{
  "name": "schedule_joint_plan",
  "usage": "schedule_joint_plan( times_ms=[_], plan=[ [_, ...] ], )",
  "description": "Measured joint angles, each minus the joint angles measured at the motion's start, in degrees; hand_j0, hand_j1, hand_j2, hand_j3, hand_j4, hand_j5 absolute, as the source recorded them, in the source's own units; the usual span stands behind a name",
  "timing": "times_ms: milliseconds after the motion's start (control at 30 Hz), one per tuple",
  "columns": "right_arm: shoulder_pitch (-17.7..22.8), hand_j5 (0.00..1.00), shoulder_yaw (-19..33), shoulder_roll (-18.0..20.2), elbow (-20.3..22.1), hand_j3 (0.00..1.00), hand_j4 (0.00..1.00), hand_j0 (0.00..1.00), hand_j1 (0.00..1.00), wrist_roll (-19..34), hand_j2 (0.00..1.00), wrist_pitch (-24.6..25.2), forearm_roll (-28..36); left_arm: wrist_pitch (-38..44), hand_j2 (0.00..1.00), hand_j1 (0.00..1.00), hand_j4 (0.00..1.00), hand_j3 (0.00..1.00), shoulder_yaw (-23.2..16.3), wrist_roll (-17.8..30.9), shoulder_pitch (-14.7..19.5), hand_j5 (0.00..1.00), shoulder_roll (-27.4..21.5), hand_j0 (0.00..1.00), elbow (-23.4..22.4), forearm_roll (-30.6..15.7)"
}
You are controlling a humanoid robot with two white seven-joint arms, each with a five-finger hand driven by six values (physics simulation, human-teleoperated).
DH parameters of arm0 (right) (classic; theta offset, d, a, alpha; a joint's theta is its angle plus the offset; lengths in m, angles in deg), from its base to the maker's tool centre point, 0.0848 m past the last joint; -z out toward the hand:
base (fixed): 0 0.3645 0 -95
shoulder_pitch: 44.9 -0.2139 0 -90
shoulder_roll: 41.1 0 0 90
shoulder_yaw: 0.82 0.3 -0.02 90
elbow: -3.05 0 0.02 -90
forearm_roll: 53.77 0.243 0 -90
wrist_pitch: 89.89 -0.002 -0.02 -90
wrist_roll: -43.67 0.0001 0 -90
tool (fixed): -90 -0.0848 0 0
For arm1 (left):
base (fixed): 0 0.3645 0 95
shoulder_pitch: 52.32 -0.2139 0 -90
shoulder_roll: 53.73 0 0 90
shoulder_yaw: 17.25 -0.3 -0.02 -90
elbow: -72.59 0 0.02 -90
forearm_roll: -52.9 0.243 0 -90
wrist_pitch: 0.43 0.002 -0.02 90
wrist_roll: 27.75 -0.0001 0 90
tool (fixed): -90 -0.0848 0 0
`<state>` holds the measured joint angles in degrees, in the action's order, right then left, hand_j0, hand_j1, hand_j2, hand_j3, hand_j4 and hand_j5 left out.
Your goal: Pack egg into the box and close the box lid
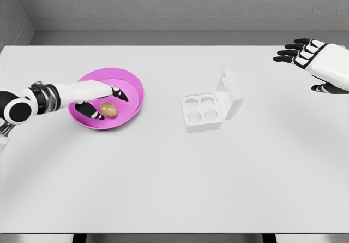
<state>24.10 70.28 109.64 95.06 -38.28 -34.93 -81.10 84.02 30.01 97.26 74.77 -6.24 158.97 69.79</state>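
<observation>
**One egg, four cups, and plenty of ways to fumble it**

One brown egg [108,110] sits in the pink bowl [133,84] at the left-middle of the frame, and the left hand [101,102] is reaching into that bowl from the left edge. Biggest risk as I see it: the egg is round and the bowl floor is curved, so if the fingers come in off-center they'll probably just nudge it and it rolls away, or it squirts out of a pinch. The bowl could also slide or tip if the hand presses on its rim

The fingers are spread apart around the egg, one dark fingertip above and right of it, the thumb lower left. They look very close but I can't tell if anything is actually touching, and nothing is clamped yet

The white egg box [203,112] is well apart, right of center, lid [232,90] standing open at its right side and all four cups empty. The right hand [313,57] hovers in the upper right corner, fingers loosely extended, holding nothing
</observation>
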Motion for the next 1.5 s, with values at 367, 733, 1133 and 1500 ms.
schedule_joint_plan(
  times_ms=[367,733,1133,1500],
  plan=[
    [0.0,1.00,-0.1,0.0,0.0,1.00,1.00,1.00,1.00,0.0,1.00,0.0,0.0,0.0,0.79,0.79,0.79,0.79,-0.2,0.0,0.1,0.79,1.3,0.79,-1.5,0.8],
    [0.0,1.00,-0.1,0.0,0.0,1.00,1.00,1.00,1.00,0.0,1.00,0.0,-0.1,0.0,0.77,0.77,0.77,0.77,-0.2,0.0,0.1,0.77,2.8,0.77,-2.7,2.0],
    [0.0,1.00,-0.2,-0.1,0.0,1.00,1.00,1.00,1.00,0.0,1.00,0.0,-0.1,0.0,0.58,0.58,0.58,0.58,-0.2,0.0,-0.3,0.58,3.2,0.58,-3.0,2.2],
    [0.0,1.00,-0.2,-0.2,0.0,1.00,1.00,1.00,1.00,0.1,1.00,0.0,-0.1,0.1,0.49,0.49,0.49,0.49,0.0,-0.2,-0.7,0.49,3.1,0.49,-2.9,2.2]
  ],
)
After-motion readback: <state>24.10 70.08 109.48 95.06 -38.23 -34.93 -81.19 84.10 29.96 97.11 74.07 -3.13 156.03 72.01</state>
